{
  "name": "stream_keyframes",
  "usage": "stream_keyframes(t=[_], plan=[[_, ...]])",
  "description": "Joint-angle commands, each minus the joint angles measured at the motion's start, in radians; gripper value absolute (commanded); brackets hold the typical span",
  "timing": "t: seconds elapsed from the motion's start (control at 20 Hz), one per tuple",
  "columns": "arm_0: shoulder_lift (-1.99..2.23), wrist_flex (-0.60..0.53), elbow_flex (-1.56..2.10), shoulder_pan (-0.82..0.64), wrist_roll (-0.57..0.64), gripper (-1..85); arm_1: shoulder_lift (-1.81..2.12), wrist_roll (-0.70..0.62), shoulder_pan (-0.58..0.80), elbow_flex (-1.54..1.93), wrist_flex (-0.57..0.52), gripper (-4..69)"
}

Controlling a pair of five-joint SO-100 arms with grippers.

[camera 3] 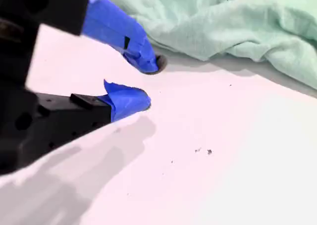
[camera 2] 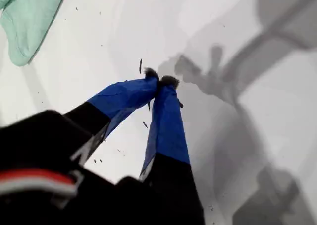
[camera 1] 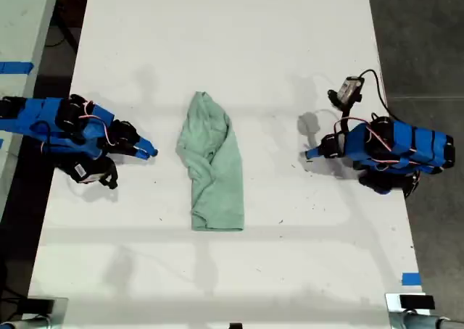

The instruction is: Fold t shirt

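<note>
Both claws empty: my first claw (camera 2: 159,81) pinched together, my second claw (camera 3: 147,82) apart beside the bunched t shirt (camera 1: 211,166). Nothing's grabbed yet, so I reckon grabbing an edge comes next.

Mint-green t shirt (camera 1: 212,162), crumpled lengthwise, mid-table.

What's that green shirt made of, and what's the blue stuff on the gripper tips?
The t shirt looks like soft matte knit, probably cotton: it wrinkles and slumps in loose folds. The blue on my second gripper looks like tape wrapped over black plastic, creased at the ends.
</note>
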Motion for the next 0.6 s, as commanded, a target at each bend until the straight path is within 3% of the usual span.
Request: stream_keyframes(t=[0.0, 0.55], plan=[[0.189, -0.087, 0.193, -0.087, 0.067, 8.5, 0.009, -0.003, 0.002, 0.051, 0.002, 1.6], [0.169, -0.078, 0.195, -0.037, 0.067, 6.8, 0.009, 0.005, -0.006, 0.051, 0.002, 1.6]])
